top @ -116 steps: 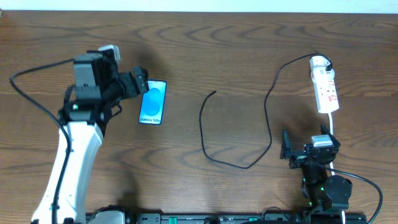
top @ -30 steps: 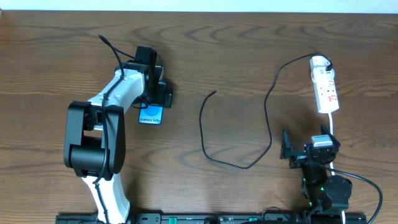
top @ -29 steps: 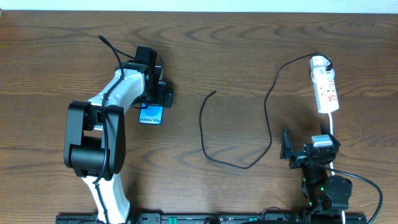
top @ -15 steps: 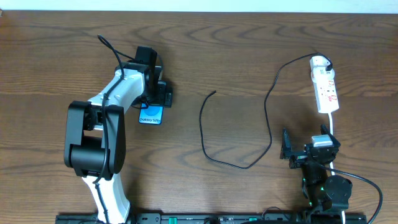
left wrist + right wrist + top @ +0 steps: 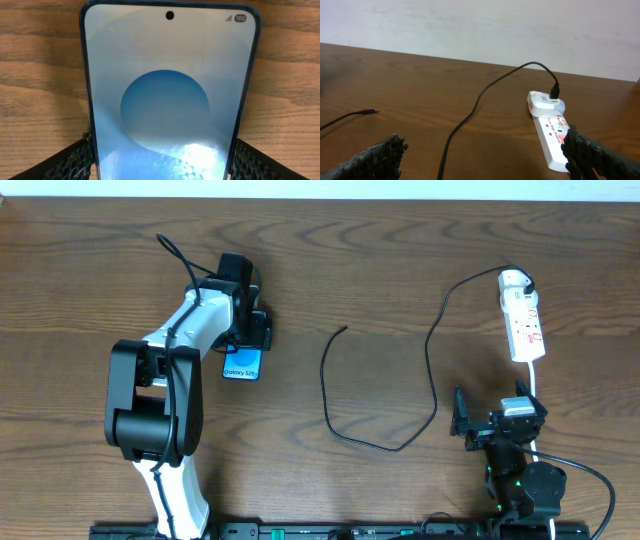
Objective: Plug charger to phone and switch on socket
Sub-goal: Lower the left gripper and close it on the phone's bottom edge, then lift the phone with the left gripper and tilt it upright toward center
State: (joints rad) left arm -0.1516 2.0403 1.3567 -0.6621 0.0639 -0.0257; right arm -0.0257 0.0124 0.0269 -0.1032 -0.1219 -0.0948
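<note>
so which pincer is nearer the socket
Right. The right pincer sits open just short of the socket's near end, facing it. The left pincer is far off to the other side, closed around the phone.

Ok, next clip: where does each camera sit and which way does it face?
Overhead: above the table, looking straight down; left arm, right arm, phone, charger, socket show.
Left wrist: on the left gripper, close above the phone, facing down; its fingers flank the phone.
Right wrist: on the right gripper, low, facing across the table toward the wall; fingers in bottom corners.
Shared: overhead and right wrist both show socket and charger.
</note>
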